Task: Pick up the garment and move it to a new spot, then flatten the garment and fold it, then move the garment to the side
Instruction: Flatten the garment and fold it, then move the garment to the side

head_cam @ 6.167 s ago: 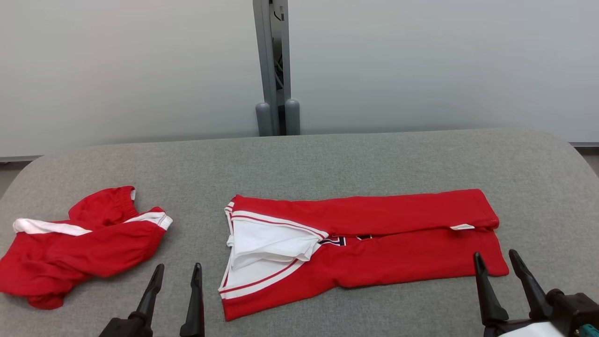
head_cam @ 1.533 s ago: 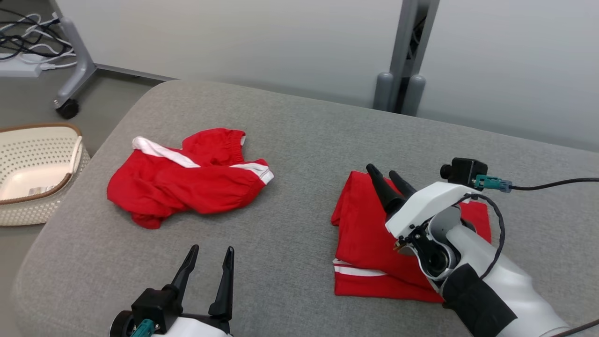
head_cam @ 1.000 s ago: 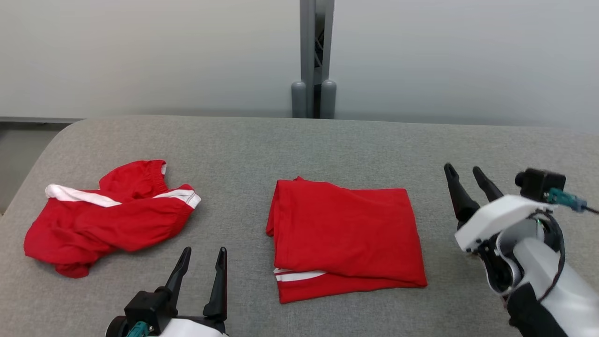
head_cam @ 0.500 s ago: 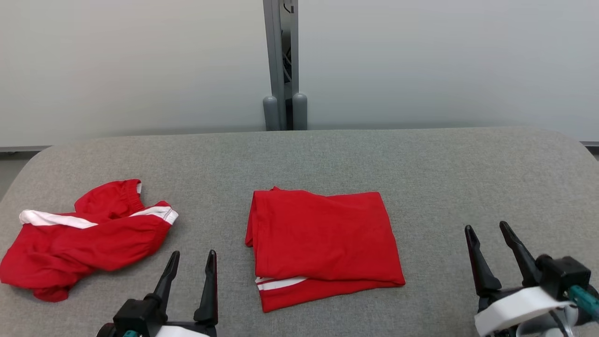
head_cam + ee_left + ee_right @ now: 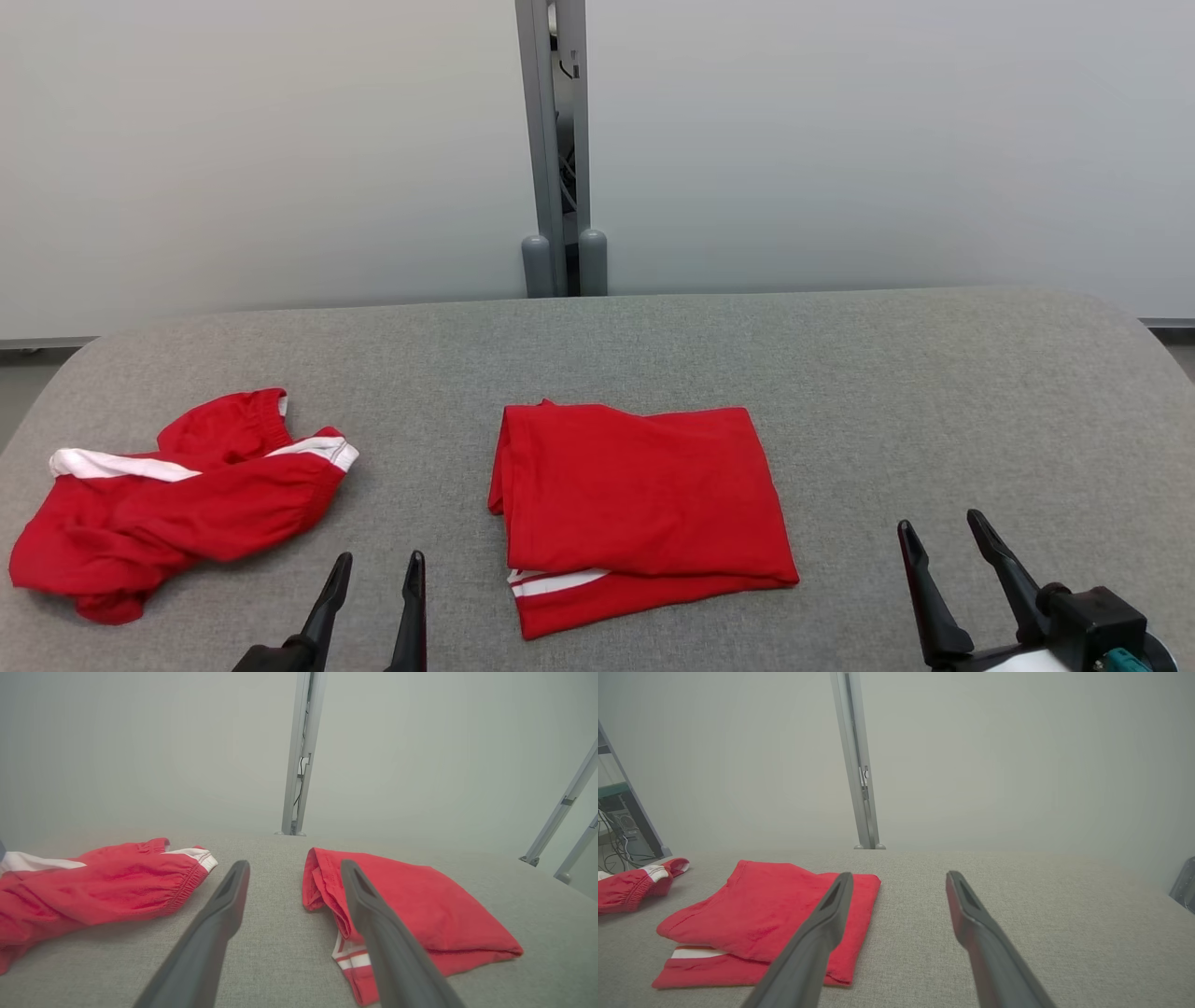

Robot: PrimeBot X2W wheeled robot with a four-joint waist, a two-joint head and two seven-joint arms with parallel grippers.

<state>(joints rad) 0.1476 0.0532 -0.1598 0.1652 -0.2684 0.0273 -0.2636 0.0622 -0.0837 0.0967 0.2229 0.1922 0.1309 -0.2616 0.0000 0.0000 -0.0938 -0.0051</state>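
Observation:
A red garment (image 5: 635,509) lies folded into a rough square at the middle of the grey padded table (image 5: 887,392), a white stripe showing at its near edge. The same folded garment (image 5: 411,910) lies past the left fingers and to their right, and it (image 5: 766,919) sits left of the right fingers. My left gripper (image 5: 378,565) hovers open at the lower left, short of the garment's left edge. At the lower right my right gripper (image 5: 938,527) stands open, well clear of the cloth. Nothing is between either pair of fingers.
A second red garment (image 5: 177,499) with white bands lies crumpled at the table's left end, also seen as a crumpled red heap (image 5: 93,891). A grey post (image 5: 555,149) stands behind the table against a pale wall. Bare grey table surface stretches right of the folded garment.
The right arm has drawn back from over the folded garment to the lower right. The head camera swung back to centre and tilted. The garment lies folded where it was long and flat.

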